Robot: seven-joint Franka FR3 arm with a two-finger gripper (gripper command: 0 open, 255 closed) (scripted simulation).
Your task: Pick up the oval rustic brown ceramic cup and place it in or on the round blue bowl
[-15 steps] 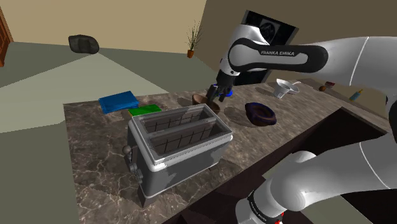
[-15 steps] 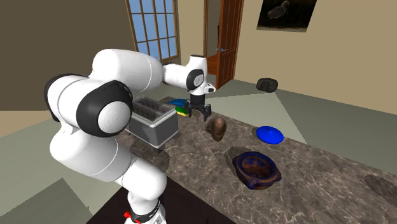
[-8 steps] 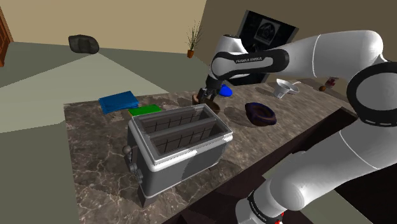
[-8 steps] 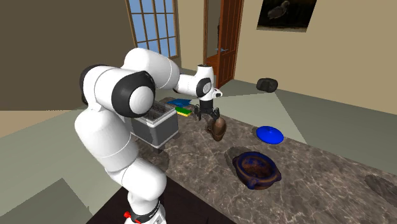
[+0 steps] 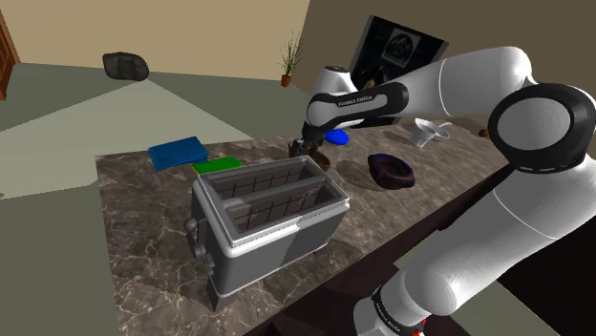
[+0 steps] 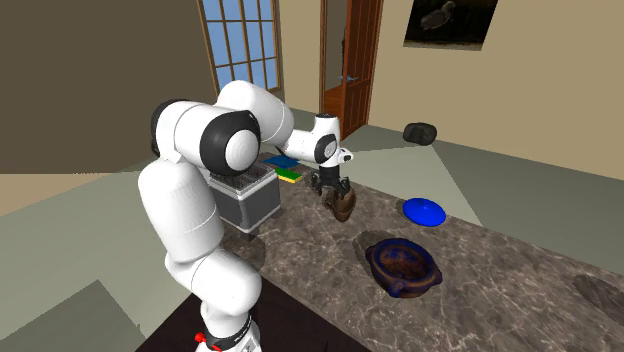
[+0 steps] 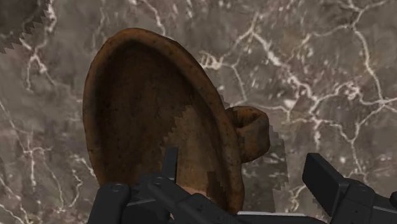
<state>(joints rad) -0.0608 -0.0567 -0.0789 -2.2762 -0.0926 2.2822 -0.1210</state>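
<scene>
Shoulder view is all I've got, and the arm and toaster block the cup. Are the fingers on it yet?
Observer: Not shut. In the wrist view the gripper is open, astride one wall of the brown cup: one finger over its mouth, the other outside, past the handle.
Operator: Cup upright?
Observer: Yes. The wrist view looks straight down into its open mouth.
Operator: Where's the bowl from there?
Observer: In the second exterior view the blue bowl sits apart from the cup, toward that view's right, with bare marble counter between them.
</scene>
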